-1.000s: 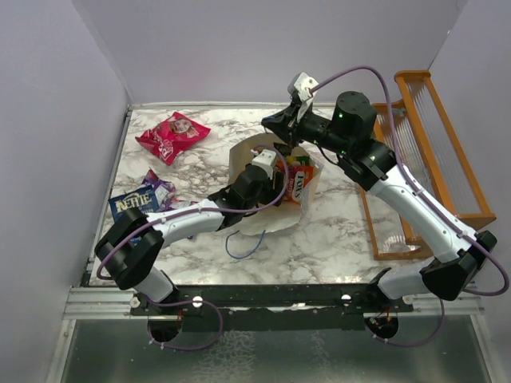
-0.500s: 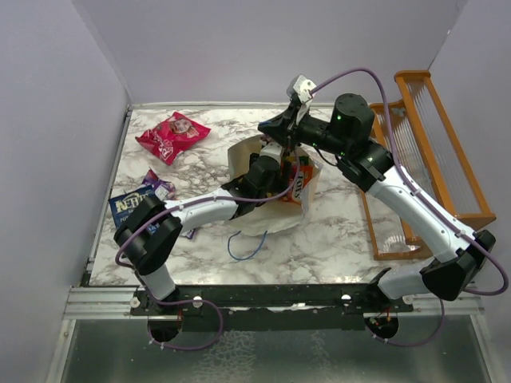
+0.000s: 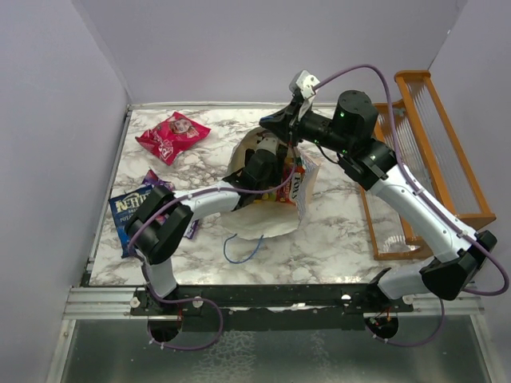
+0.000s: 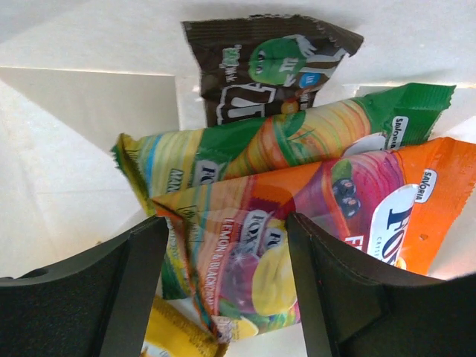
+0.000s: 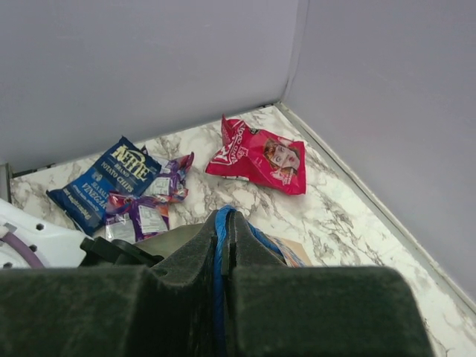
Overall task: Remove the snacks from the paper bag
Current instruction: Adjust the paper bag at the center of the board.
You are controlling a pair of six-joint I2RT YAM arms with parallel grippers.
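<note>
The cream paper bag [image 3: 267,219] lies mid-table, its mouth held up. My right gripper [image 3: 275,121] is shut on its blue cord handle [image 5: 220,245], lifting the rim. My left gripper [image 4: 227,275] is open inside the bag, its fingers on either side of an orange candy pack [image 4: 297,223]. A green pack [image 4: 282,141], a dark brown pack [image 4: 260,63] and a yellow pack [image 4: 175,331] lie beside it. Outside the bag lie the pink-red bag [image 3: 173,136], the dark blue chips bag [image 3: 132,209] and purple packs [image 3: 162,187]; they also show in the right wrist view: pink-red bag [image 5: 260,156], chips bag [image 5: 104,182], purple packs [image 5: 145,204].
An orange wooden rack [image 3: 423,159] stands along the right side. The bag's second blue cord handle [image 3: 243,249] lies loose on the marble in front of the bag. Grey walls close the left, back and right.
My left gripper has reached further into the bag's mouth, and the left arm has swung right. My right gripper has kept its hold on the handle, and the bag's mouth has risen a little.
</note>
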